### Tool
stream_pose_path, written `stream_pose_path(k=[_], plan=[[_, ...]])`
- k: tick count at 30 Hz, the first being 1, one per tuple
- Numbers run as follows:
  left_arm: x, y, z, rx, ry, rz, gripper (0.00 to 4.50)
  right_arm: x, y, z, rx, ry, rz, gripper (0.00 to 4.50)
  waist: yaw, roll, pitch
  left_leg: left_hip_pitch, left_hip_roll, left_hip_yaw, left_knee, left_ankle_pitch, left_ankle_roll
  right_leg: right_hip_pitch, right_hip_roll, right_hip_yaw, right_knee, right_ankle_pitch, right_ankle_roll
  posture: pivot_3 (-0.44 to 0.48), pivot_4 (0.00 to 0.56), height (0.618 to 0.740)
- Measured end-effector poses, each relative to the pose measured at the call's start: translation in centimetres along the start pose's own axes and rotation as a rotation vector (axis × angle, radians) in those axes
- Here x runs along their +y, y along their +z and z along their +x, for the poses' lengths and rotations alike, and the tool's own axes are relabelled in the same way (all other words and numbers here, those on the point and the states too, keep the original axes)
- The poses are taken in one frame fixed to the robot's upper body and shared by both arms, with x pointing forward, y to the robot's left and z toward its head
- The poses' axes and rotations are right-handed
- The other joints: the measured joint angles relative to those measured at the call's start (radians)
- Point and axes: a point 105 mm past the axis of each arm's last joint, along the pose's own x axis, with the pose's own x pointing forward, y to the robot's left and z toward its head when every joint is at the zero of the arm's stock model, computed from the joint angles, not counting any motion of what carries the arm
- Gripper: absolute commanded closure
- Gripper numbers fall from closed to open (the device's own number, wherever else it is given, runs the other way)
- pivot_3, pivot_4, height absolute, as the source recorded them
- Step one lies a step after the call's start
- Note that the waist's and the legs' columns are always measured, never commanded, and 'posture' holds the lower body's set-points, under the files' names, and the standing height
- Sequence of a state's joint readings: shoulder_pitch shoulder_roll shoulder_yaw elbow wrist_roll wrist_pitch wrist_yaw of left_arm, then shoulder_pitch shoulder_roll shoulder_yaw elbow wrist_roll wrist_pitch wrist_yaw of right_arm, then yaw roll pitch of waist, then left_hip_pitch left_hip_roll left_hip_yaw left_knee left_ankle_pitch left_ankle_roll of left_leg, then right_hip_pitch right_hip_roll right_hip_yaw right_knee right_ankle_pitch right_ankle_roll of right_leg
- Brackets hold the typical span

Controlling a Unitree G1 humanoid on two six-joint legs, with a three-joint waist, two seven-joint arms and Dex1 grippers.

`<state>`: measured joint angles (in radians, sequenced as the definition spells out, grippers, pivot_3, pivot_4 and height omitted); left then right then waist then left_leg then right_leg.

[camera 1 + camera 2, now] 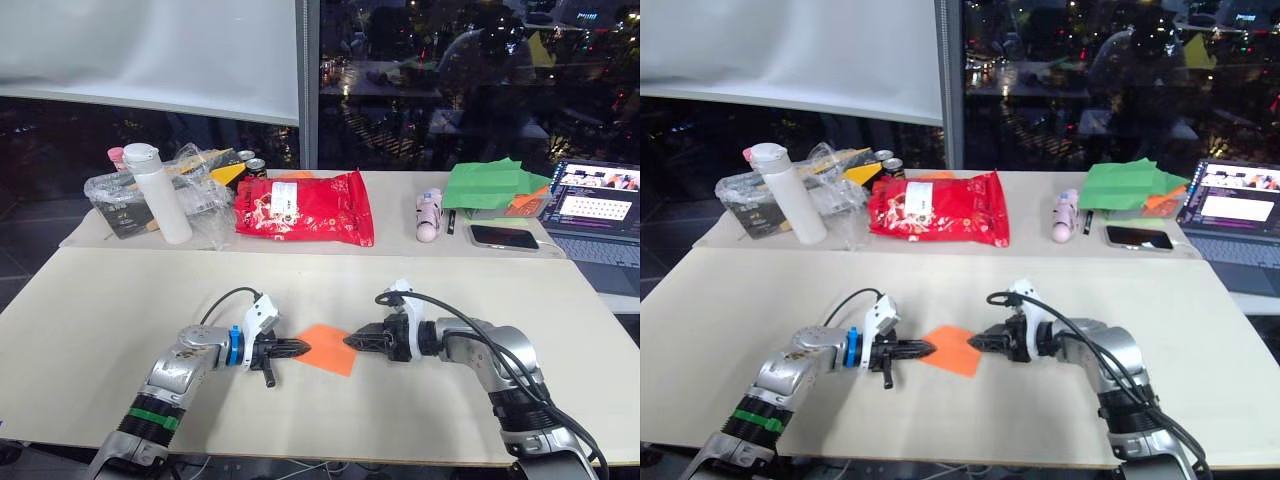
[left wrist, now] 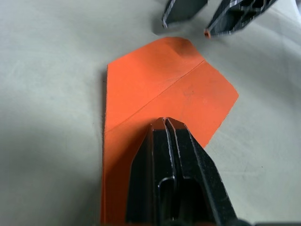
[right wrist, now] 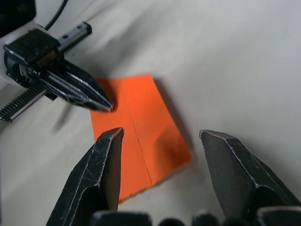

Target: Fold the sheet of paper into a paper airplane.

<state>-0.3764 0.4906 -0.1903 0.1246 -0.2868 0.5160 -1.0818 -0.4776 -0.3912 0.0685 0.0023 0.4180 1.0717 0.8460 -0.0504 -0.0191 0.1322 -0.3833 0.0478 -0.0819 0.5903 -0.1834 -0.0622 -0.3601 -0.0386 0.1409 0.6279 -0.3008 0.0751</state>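
Note:
The orange sheet of paper [image 1: 328, 348] lies flat on the near table, with a straight crease down its middle and slanted corners [image 2: 164, 89]. My left gripper [image 1: 303, 348] is shut, its joined fingertips [image 2: 165, 121] resting on top of the sheet's left part. My right gripper [image 1: 348, 341] faces it from the right and is open. Its two fingers [image 3: 110, 155] straddle the sheet's right edge just above the table. The two grippers' tips are a few centimetres apart over the paper [image 3: 141, 127].
On the back table stand a red snack bag [image 1: 305, 208], a white bottle [image 1: 160, 192] by a clear plastic bag [image 1: 120, 195], a pink tube [image 1: 428, 215], green paper sheets [image 1: 495, 185], a phone [image 1: 503, 237] and a laptop [image 1: 598, 205].

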Motion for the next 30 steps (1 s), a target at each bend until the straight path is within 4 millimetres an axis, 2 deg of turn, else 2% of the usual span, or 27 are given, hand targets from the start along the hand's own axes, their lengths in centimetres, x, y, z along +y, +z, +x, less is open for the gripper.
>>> stream_pose_path(k=[7, 14, 17, 30], plan=[[-0.1, 0.0, 0.0, 0.001, 0.011, -0.015, 4.5, -0.7, 0.6, 0.0, -0.022, 0.015, 0.092, 1.62, -0.007, 0.0, 0.0, 0.0, 0.0, 0.0, 0.0, 0.0, 0.0, 0.0, 0.0, 0.0, 0.0, 0.0, 0.0, 0.0, 0.15, 0.719], [-0.1, 0.0, 0.0, -0.001, 0.014, -0.021, 4.5, 0.6, -0.2, 0.3, -0.006, 0.105, 0.172, 1.62, -0.009, 0.0, 0.0, 0.0, 0.0, 0.0, 0.0, 0.0, 0.0, 0.0, 0.0, 0.0, 0.0, 0.0, 0.0, 0.0, 0.15, 0.719], [-0.1, 0.1, 0.1, -0.002, 0.014, -0.022, 4.5, 1.1, -0.1, 0.6, -0.025, 0.139, 0.213, 1.62, -0.011, 0.0, 0.0, 0.0, 0.0, 0.0, 0.0, 0.0, 0.0, 0.0, 0.0, 0.0, 0.0, 0.0, 0.0, 0.0, 0.15, 0.719], [-0.2, 0.1, 0.2, 0.0, 0.01, -0.018, 4.5, 2.4, 1.1, -0.7, -0.087, 0.231, 0.326, 1.62, -0.011, 0.0, 0.0, -0.001, 0.0, 0.0, 0.0, 0.0, 0.0, -0.001, 0.0, 0.0, 0.0, 0.0, 0.0, 0.0, 0.15, 0.719]])
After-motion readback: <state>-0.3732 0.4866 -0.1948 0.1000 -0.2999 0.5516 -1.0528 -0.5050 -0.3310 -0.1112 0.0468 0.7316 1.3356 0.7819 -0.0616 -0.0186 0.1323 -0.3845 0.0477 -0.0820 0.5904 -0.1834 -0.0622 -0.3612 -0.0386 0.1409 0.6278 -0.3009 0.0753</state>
